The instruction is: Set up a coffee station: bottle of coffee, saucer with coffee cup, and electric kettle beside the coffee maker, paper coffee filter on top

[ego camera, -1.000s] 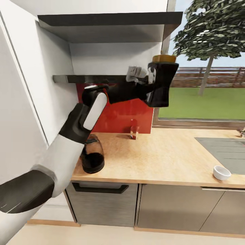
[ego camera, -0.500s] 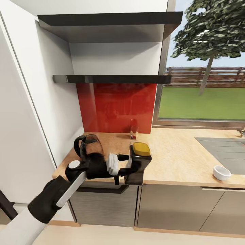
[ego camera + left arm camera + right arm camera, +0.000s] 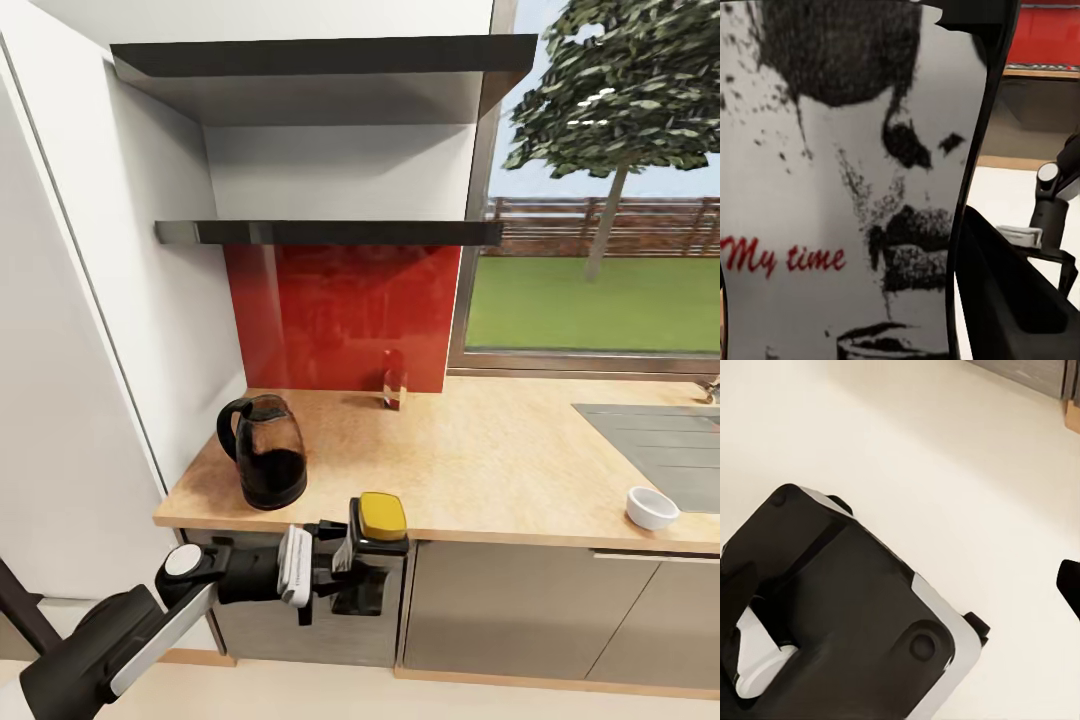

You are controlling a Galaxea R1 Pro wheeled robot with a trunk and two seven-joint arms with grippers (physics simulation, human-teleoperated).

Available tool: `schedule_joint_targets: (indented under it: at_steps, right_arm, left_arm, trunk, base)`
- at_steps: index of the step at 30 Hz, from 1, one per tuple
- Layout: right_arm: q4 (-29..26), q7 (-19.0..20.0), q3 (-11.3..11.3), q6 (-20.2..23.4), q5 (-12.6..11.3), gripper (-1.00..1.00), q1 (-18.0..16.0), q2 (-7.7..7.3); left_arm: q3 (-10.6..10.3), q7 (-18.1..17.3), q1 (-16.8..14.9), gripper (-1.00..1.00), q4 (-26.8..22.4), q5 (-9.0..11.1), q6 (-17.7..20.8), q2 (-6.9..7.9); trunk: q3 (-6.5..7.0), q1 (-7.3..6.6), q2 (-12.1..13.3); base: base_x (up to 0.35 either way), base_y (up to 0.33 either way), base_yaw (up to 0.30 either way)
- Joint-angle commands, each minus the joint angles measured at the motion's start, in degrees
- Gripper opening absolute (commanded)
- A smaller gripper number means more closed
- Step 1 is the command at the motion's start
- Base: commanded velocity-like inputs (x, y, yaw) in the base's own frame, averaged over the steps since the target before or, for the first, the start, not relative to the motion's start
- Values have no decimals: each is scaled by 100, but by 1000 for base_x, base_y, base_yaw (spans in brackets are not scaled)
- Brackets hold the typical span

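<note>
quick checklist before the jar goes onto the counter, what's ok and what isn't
1. Grip: left gripper shut on the bottle of coffee, ok.
2. Lid on, bottle upright: ok.
3. Bottle height: below the kitchen countertop edge, in front of the cabinets, not ok; lift first.
4. Landing spot: bare worktop right of the electric kettle, ok.
5. Coffee maker position: cannot tell.
6. Right gripper state: cannot tell.

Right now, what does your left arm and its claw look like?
The left arm has a glossy black shell with a white panel along one side and a round silver-white cap at a joint. A ribbed white collar sits at the wrist, just behind the left claw, which is black and angular with flat black fingers.
</note>
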Motion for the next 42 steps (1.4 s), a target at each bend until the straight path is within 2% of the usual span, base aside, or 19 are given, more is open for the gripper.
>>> schedule_joint_targets:
  at_steps: [1,6,17,30,36,42]
  right_arm:
    - [9,15,24,-28,-37,100,-5,-8]
    - [47,59,-32,-27,-36,100,-5,-8]
    - [48,72,-32,-27,-36,100,-5,-9]
    - [48,63,-32,-27,-36,100,-5,-9]
    - [48,64,-32,-27,-36,100,-5,-9]
    - [48,80,-37,-27,-36,100,-5,-9]
  left_arm:
    - [-15,-7,-7,-100,5,39,3,7]
    - [-21,14,-2,-100,21,41,5,-3]
    - [-28,15,-1,-100,21,41,5,-4]
    - [-29,15,-2,-100,21,41,6,-4]
    - [-29,15,-2,-100,21,41,5,-4]
    - [-29,15,-2,-100,21,41,5,-4]
  trunk:
    - [-8,2,-7]
    - [-8,2,-7]
    - [28,2,-7]
    - [44,2,-7]
    - [44,2,-7]
    - [44,2,-7]
  base:
    - [0,0,0]
    - [0,-105,-20]
    - [0,-37,-229]
    - [35,-258,-99]
    - [12,-58,-223]
    - [1,-244,-26]
